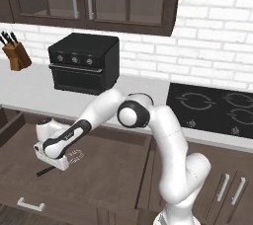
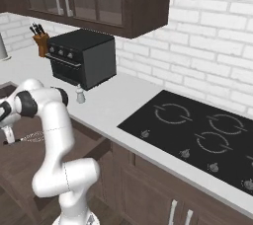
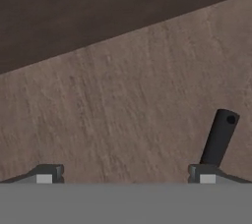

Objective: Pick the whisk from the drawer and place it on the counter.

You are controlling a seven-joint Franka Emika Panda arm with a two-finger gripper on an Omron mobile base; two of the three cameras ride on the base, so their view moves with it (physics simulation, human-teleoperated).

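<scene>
Hand low in the open drawer, over the whisk

In the hand view the two fingertips (image 3: pixel 45 174) stand spread wide with bare brown drawer floor between them, and the whisk's black handle end pokes up just beside the right-hand tip; nothing is gripped. From the left base view, the hand (image 1: pixel 52 157) hangs in the pulled-out drawer (image 1: pixel 106 182), right over the whisk (image 1: pixel 66 162), whose wire head lies on the drawer floor beside it and whose dark handle sticks out toward the drawer front. Farther back runs the pale bench (image 1: pixel 34 93), carrying a small shaker (image 2: pixel 79 94), a black oven (image 1: pixel 84 63), a knife block (image 1: pixel 17 54) and the cooktop (image 1: pixel 217 110).
</scene>
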